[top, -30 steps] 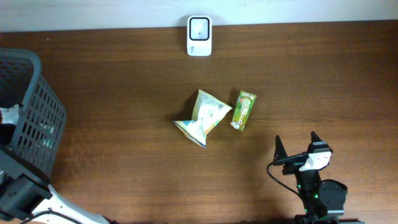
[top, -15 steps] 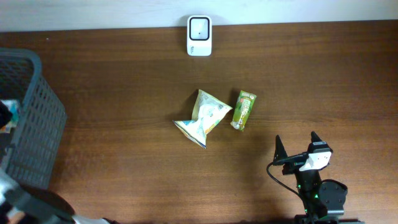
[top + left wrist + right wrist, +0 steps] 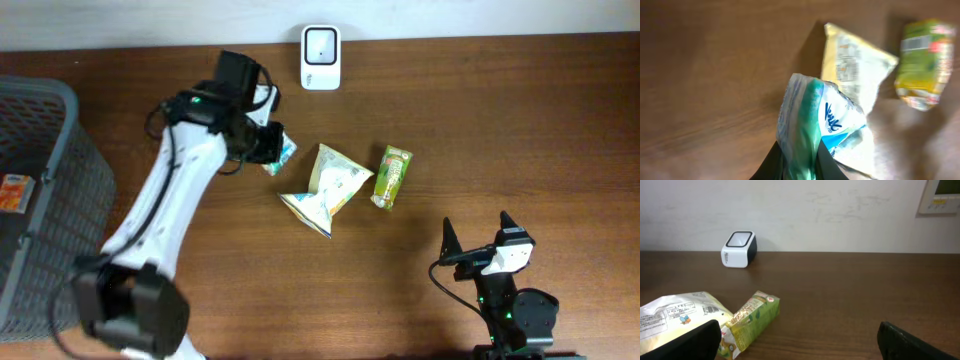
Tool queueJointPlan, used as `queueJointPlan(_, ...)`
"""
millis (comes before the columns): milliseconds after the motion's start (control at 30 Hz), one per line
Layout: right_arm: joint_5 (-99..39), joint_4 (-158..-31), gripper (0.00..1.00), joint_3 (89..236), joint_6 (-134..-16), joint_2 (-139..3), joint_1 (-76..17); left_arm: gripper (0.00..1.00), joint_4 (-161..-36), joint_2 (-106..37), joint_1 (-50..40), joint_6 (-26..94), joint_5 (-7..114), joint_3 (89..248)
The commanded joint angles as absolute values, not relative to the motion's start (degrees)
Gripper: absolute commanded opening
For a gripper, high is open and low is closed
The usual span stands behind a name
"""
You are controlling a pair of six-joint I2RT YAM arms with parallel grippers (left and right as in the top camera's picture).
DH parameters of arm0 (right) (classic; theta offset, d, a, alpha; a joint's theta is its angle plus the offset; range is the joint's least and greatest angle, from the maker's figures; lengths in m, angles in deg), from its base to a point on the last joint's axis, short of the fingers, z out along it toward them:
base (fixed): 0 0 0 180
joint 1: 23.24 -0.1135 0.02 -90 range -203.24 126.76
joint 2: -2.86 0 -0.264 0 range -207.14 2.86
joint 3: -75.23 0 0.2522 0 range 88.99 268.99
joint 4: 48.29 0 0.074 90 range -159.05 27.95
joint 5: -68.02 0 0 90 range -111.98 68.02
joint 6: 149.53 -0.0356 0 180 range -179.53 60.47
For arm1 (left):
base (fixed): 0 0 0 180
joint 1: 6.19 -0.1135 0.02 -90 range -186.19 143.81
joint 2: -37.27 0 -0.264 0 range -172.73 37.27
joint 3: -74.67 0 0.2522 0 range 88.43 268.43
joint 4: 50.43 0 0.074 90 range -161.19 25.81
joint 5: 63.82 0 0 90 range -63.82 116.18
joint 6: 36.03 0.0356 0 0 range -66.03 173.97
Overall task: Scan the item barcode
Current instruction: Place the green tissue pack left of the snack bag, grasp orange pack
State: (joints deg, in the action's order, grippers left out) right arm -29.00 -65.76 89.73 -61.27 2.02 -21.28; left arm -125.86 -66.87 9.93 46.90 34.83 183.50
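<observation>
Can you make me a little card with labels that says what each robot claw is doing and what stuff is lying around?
left claw: shut on the blue and white packet
right claw: open, holding nothing
scanner: white, at the far edge
cream snack bag: lying in the middle
green packet: lying beside the cream snack bag
basket: dark, at the left side

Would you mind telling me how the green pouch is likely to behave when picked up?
Probably light and floppy: the green pouch looks like crinkled film, so it may sag when lifted. It lies flat, so rolling seems unlikely. Its glossy wrapper could slip.
</observation>
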Motion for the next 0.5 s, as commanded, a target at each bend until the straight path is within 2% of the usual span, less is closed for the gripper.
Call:
queueJointPlan(0,-29.3,-65.9,0.99,89.3,-61.7,2.3,-21.0,0.00,-124.2,-75.5,10.3,43.7,32.3,183.4)
queueJointPlan(33,-29.3,-65.9,0.99,89.3,-61.7,2.3,-21.0,0.00,-123.5,-78.7,10.3,43.1,32.4,183.4)
queueJointPlan(67,-29.3,-65.9,0.99,89.3,-61.7,2.3,-21.0,0.05,-123.4,-81.1,10.3,43.1,32.6,183.4)
queueJointPlan(100,-29.3,-65.9,0.99,89.3,-61.7,2.3,-21.0,0.31,-123.4,-82.5,10.4,43.1,33.0,183.4)
queueJointPlan(133,-29.3,-65.9,0.99,89.3,-61.7,2.3,-21.0,0.71,-123.4,-83.0,10.7,43.1,33.3,183.4)
queueJointPlan(167,-29.3,-65.9,0.99,89.3,-61.7,2.3,-21.0,0.94,-123.6,-82.7,10.7,43.1,33.4,184.3)
queueJointPlan(200,-29.3,-65.9,0.99,89.3,-61.7,2.3,-21.0,0.99,-124.4,-82.3,10.6,43.1,33.4,186.0)
queueJointPlan(333,-29.3,-65.9,0.99,89.3,-61.7,2.3,-21.0,1.00,-132.0,-73.3,5.9,43.1,28.1,202.9)
queueJointPlan(400,-29.3,-65.9,0.99,89.3,-61.7,2.3,-21.0,0.99,-133.6,-66.4,0.4,43.1,21.3,209.5)
queueJointPlan(467,-29.3,-65.9,0.99,89.3,-61.7,2.3,-21.0,0.99,-133.5,-59.7,-8.8,43.0,14.2,210.2)
